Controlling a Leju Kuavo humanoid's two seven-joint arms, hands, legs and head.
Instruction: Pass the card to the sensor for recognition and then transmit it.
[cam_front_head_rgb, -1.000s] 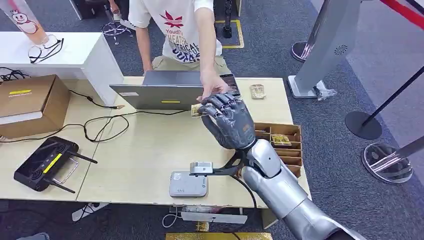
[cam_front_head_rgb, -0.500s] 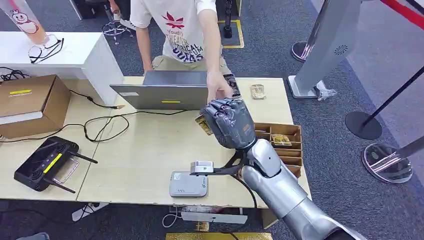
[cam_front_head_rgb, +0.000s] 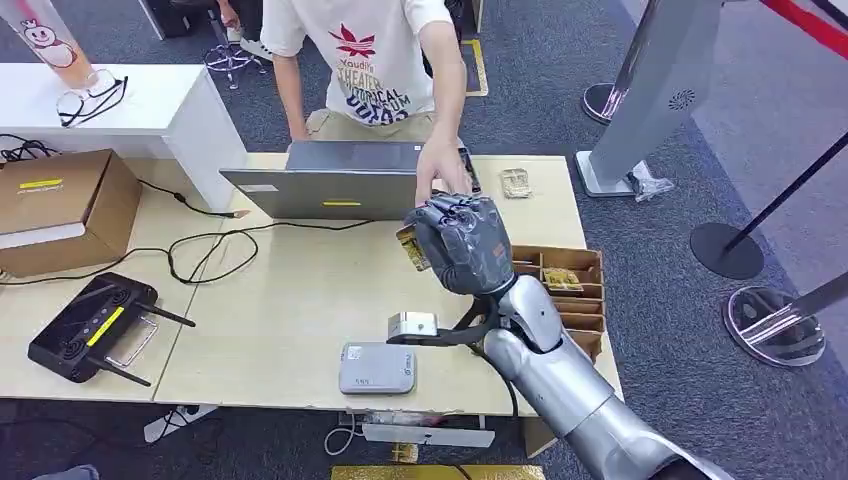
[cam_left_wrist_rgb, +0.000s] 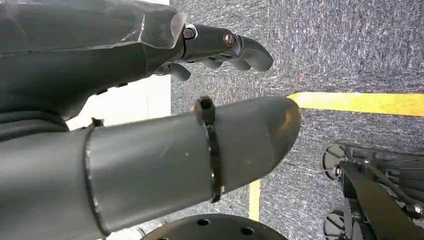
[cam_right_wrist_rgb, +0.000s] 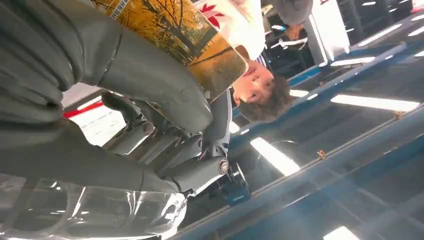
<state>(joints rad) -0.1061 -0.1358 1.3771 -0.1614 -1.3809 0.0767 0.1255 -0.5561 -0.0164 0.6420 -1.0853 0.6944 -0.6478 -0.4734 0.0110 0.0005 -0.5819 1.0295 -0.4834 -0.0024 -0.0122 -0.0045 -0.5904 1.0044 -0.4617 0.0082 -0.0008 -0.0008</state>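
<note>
Golden-yellow, with an autumn-tree picture, the thin rectangular card (cam_front_head_rgb: 410, 248) is pinched in the right robot hand (cam_front_head_rgb: 462, 243), the thick grey thumb pressing it against the curled dark fingers (cam_right_wrist_rgb: 150, 140), as the right wrist view shows close up. From the head view that robot hand hangs above the pale wooden counter (cam_front_head_rgb: 290, 300), just in front of the open grey laptop (cam_front_head_rgb: 340, 182), with a person's hand (cam_front_head_rgb: 443, 172) hovering near its knuckles. The small grey rectangular sensor box (cam_front_head_rgb: 376, 368) lies near the counter's front edge, well apart from the card and nearer the robot. The left robot hand (cam_left_wrist_rgb: 150, 135) hangs beside the body over dark carpet, fingers loosely curled and apart, holding nothing. Judging by the layout, the card is not yet at the sensor, so recognition is likely the step in hand. The main risk is the grip: only part of the card sits under the thumb, and a thin, slick card may pivot or slide out as the wrist turns downward. It also sticks out at a tilt, so it might meet the sensor edge-on rather than flat and fail to read. The person's hand is close enough that a sudden swing could brush it, and a brown divided cardboard tray (cam_front_head_rgb: 565, 285) sits just beside the forearm.
</note>
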